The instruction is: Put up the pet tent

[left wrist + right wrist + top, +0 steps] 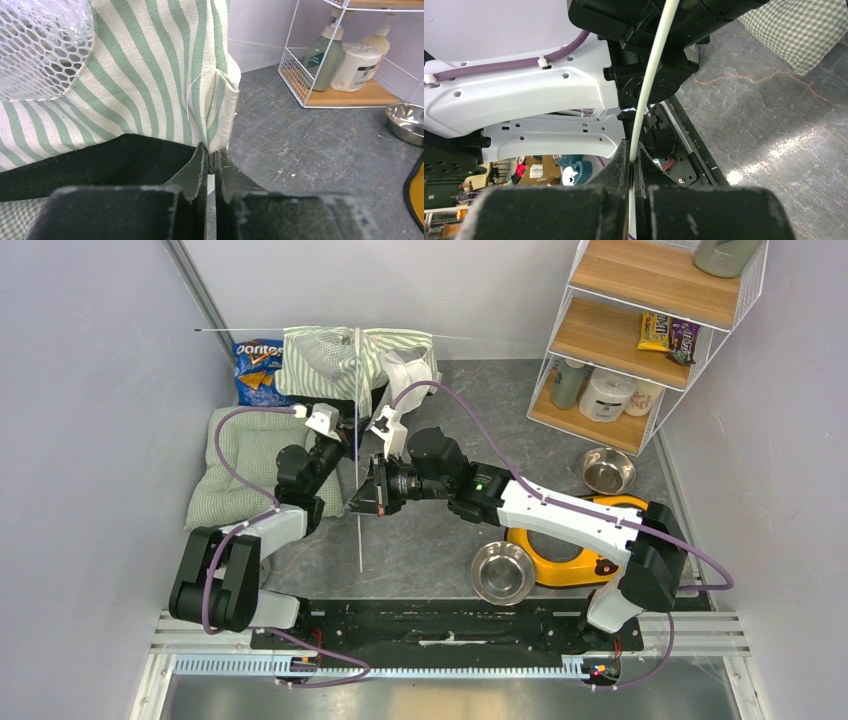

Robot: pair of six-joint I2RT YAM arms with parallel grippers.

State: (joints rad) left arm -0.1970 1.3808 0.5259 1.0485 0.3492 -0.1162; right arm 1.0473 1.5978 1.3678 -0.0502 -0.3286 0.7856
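Top view: pet tent (335,360) is slumped in a heap at the back of the counter (430,540), against the rear wall, between the Doritos bag (258,372) and the wire rack (600,335). One thin white pole (358,540) runs from the heap straight toward the arm bases. My left gripper (347,435) is at the tent's near edge, beside the pole. My right gripper (360,502) is lower down on the same pole. Green cushion (250,465) lies flat on the left. Yellow bowl holder (548,575) and a steel bowl (503,572) are on the right, well apart from the tent

Left wrist view: jaws are down to a thin slit right under the tent's striped corner hem (220,100). A pale sliver sits in the slit, so I call it pinched on the tent. I can't tell if that is fabric or pole. White mesh panel (40,45) is upper left

Right wrist view: jaws are fully closed on the pole, which rises out of the fingertips and crosses in front of the left arm (524,95). Cushion corner is at the upper right
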